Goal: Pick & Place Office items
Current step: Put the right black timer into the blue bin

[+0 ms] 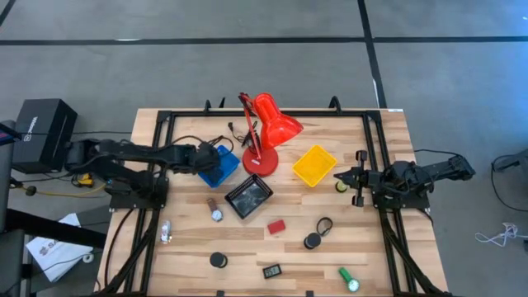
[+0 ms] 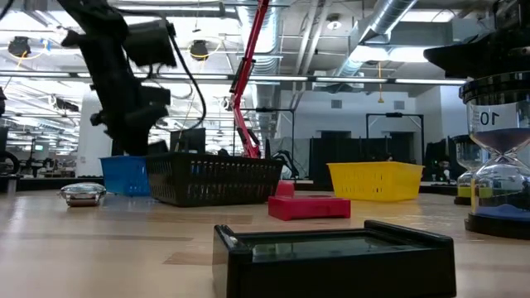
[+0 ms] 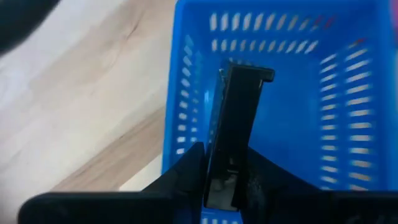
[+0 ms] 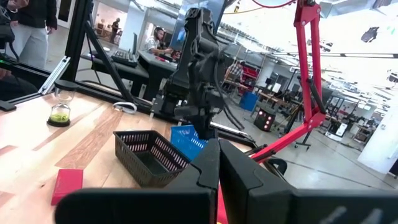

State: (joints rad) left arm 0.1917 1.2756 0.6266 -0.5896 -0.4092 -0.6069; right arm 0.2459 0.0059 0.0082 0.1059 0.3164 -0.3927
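Jaws of the left gripper (image 3: pixel 227 186) are pinching a flat black rectangular item (image 3: pixel 235 118) over the blue slatted plastic tray (image 3: pixel 348 124), evidently for release; right gripper (image 4: pixel 217 168), jaws pressed together, is waiting near the bench's right edge.

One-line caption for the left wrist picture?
Left gripper holds a flat black item over the blue tray.

Even overhead light falls on the tabletop (image 1: pixel 247 247), and the objects there cast only short, soft shadows. In the low view, bright ceiling lamps glare in the room behind, while the black box (image 2: pixel 331 258) nearest the lens is fairly sharp. The left wrist view is blurred across the blue tray (image 3: pixel 298 93), and the right wrist view's background is washed out by daylight.
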